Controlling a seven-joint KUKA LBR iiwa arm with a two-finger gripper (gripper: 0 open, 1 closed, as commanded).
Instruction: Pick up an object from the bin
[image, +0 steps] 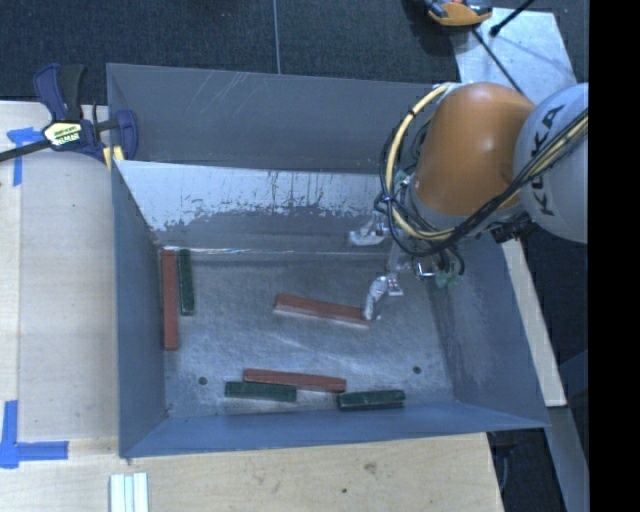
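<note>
My gripper (372, 266) hangs over the right middle of the bin, under the orange cover. Its two fingers stand apart and open, one fingertip (366, 236) toward the back wall and the other (378, 296) lower down. The lower fingertip is at the right end of a flat reddish-brown stick (318, 310), which lies slanted on the bin floor in the middle. Nothing shows between the fingers.
A long red-brown stick (170, 300) and a short dark green one (186, 283) lie along the left wall. Near the front lie another red-brown stick (295, 379) and two dark green sticks (260, 392) (371, 400). The arm reaches in from the right.
</note>
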